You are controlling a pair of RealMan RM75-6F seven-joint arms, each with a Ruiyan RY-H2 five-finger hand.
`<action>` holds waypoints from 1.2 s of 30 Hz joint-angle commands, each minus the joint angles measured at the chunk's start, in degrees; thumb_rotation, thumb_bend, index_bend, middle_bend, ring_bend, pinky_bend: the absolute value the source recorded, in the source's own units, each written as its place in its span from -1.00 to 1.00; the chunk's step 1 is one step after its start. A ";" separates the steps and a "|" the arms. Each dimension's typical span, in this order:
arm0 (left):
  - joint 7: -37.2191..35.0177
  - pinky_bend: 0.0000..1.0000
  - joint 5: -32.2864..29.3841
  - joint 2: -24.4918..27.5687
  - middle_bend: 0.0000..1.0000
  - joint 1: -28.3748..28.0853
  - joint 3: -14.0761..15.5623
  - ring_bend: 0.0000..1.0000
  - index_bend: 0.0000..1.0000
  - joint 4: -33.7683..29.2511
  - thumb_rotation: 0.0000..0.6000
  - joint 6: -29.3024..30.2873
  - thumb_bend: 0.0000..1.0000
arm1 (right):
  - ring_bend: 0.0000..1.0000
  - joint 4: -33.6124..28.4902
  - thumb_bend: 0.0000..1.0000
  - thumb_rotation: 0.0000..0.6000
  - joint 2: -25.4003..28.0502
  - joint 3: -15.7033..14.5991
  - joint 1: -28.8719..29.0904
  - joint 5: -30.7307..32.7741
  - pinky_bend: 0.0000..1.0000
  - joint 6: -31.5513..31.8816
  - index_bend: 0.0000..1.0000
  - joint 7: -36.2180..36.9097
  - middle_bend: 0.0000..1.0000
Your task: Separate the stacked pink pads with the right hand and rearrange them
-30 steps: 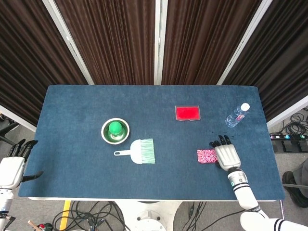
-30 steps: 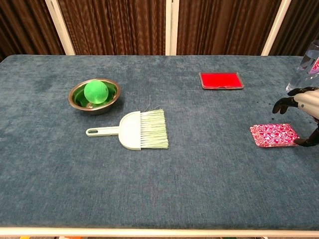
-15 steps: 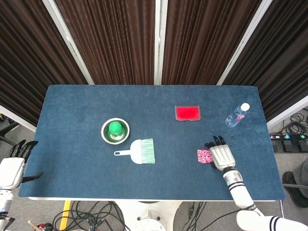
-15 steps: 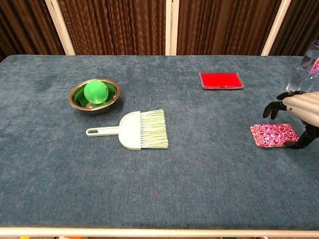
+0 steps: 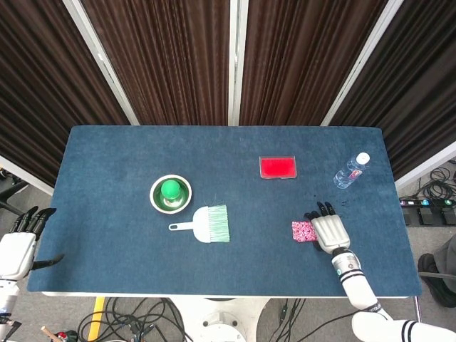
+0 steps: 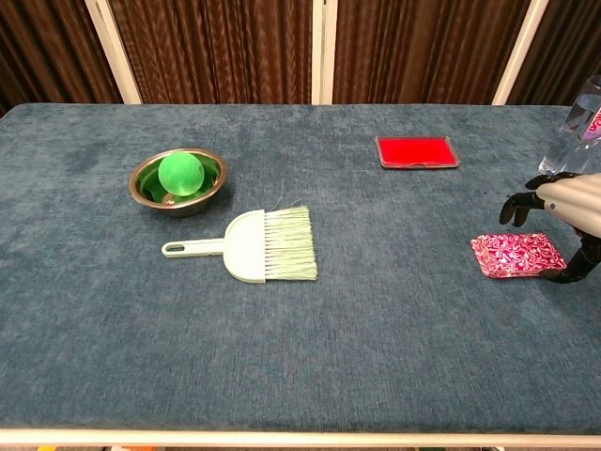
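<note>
Seen from the head view, where the pink pads lie on the right part of the desk, the right hand sits over their right side with its fingers spread and curved, closed on nothing that shows; the left hand hangs off the desk's left edge, fingers apart and empty. The water bottle stands beyond the right hand and the red tray lies further back, both apart from the pads. In the chest view the pads look thin, flat and probably soft and light, so the top one should peel off by a corner or the free left edge, though it may drag the one beneath. Here the thumb reaches down at the pads' right edge; contact I cannot tell. Bare cloth lies to their left as far as the brush and the bowl holding the green ball, and toward the near edge too.
</note>
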 commanded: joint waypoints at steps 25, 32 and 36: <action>-0.68 -0.77 -0.19 0.90 -0.78 -0.25 0.38 -0.98 -0.79 -0.82 1.00 -1.22 -1.00 | -0.88 0.53 -0.70 1.00 -1.44 -0.65 1.84 2.71 -1.00 0.70 -0.36 -1.69 -0.35; -1.05 -0.77 -0.45 0.68 -0.78 -0.26 0.38 -0.98 -0.79 -0.37 1.00 -1.51 -1.00 | -0.84 1.25 -0.68 1.00 -2.11 -0.76 2.00 3.15 -1.00 1.24 -0.26 -1.94 -0.27; -1.34 -0.77 -0.50 0.66 -0.78 -0.19 0.36 -0.98 -0.79 -0.16 1.00 -1.44 -1.00 | -0.83 1.42 -0.68 1.00 -2.30 -0.85 2.07 3.36 -1.00 1.40 -0.22 -2.07 -0.24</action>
